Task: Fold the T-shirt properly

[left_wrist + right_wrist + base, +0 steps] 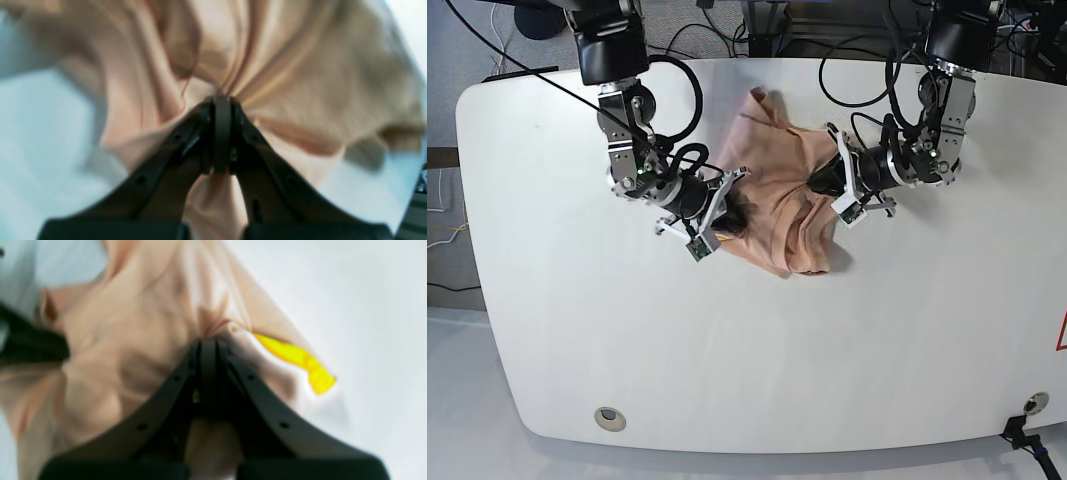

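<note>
Apparently no readable writing, just both hands [220, 100] [208, 341] closed on the bunched peach T-shirt [777, 190].

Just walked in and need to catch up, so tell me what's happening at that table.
A two-armed robot is handling a peach T-shirt on a white table. The left gripper and right gripper each have their jaws closed on the fabric, on opposite sides. The shirt is bunched and creased, not yet neatly folded.

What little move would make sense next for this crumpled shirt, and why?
Probably move both grippers, left and right, gently apart: each pinches the T-shirt, which lies bunched with creases gathering at their tips.
</note>
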